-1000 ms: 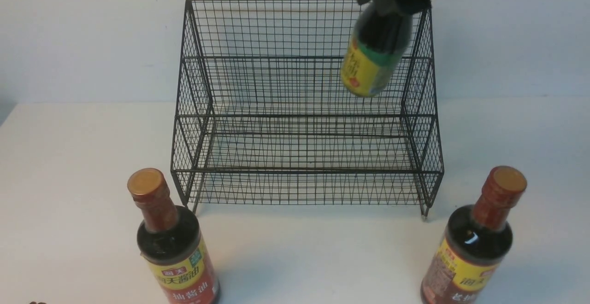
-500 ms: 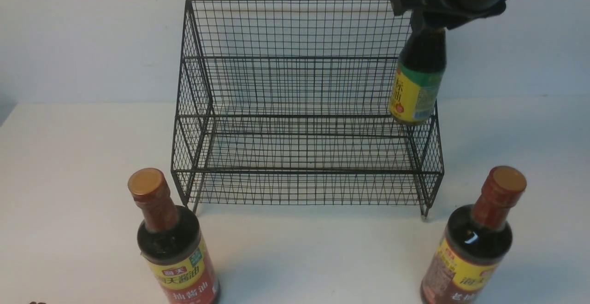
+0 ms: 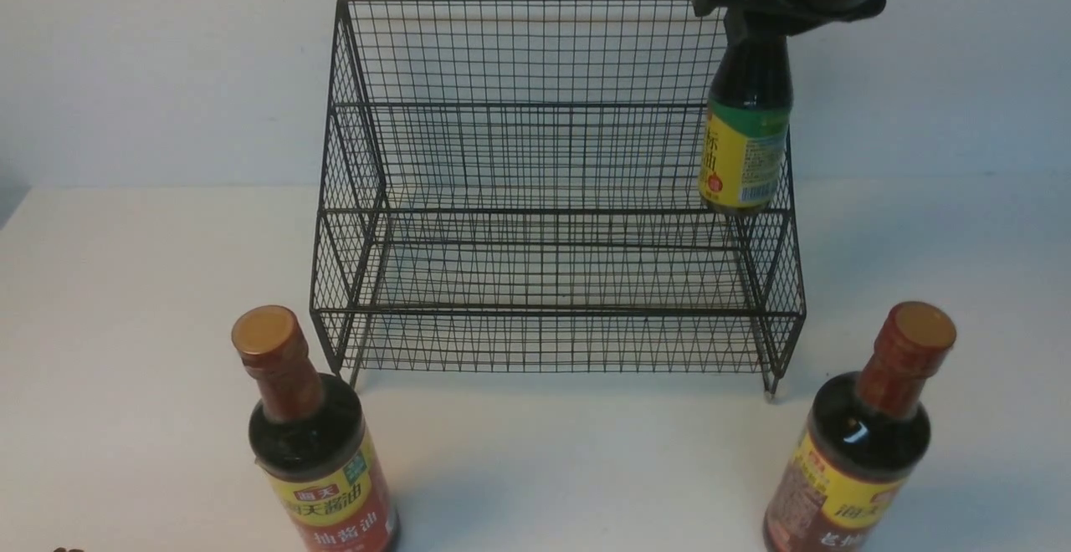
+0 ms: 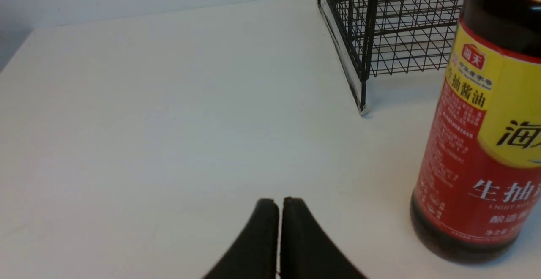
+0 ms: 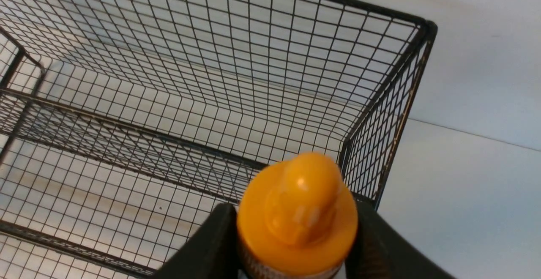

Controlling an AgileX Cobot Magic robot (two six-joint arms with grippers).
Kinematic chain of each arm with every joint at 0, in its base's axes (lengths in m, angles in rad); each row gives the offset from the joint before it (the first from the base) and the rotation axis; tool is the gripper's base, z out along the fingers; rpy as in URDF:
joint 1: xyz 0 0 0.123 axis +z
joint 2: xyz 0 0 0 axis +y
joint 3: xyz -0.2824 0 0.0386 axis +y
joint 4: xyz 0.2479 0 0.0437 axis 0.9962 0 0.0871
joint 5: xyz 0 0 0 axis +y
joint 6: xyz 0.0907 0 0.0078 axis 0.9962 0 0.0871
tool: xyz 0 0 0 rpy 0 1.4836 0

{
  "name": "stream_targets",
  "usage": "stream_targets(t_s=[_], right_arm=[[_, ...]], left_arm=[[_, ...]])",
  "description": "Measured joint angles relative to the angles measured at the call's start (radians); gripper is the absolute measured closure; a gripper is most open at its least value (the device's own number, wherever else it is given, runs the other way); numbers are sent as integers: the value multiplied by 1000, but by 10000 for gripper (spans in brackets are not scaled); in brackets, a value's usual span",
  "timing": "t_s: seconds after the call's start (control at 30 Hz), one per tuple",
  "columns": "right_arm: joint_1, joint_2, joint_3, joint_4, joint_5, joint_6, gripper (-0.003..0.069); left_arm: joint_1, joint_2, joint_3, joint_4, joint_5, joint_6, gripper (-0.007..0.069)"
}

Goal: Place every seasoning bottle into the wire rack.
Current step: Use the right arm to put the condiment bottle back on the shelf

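My right gripper [image 3: 753, 21] is shut on the neck of the small bottle [image 3: 745, 146], which hangs upright at the right end of the black wire rack [image 3: 552, 201], its base about level with the upper tier. Its yellow nozzle cap [image 5: 298, 211] sits between my fingers [image 5: 211, 245] above the rack's right front part. Two tall bottles stand on the table in front of the rack, one at the left [image 3: 314, 452], one at the right [image 3: 862, 443]. My left gripper [image 4: 279, 203] is shut and empty, low over the table beside the left tall bottle [image 4: 482, 135].
The white table [image 3: 569, 468] carries the rack and the tall bottles. A pale wall [image 3: 167, 58] rises right behind the rack. The rack's front left foot [image 4: 362, 110] stands close to the left tall bottle.
My right gripper swung the small bottle from the rack's right-middle out to its right end, then back slightly left. The bottle went from tilted to upright.
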Motion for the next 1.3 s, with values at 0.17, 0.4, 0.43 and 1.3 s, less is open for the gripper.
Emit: stream_targets(t_s=[0.17, 0.4, 0.43, 1.3], right_arm=[[0, 6, 4, -14, -52, -1, 360], [0, 14, 11, -37, -83, -2, 360], [-1, 19, 13, -39, -68, -3, 360], [-27, 133, 27, 6, 70, 12, 360]], left_arm=[[0, 0, 0, 0, 0, 0, 629], [0, 0, 0, 0, 0, 0, 629], [0, 0, 0, 0, 0, 0, 629], [1, 0, 0, 0, 0, 0, 629]])
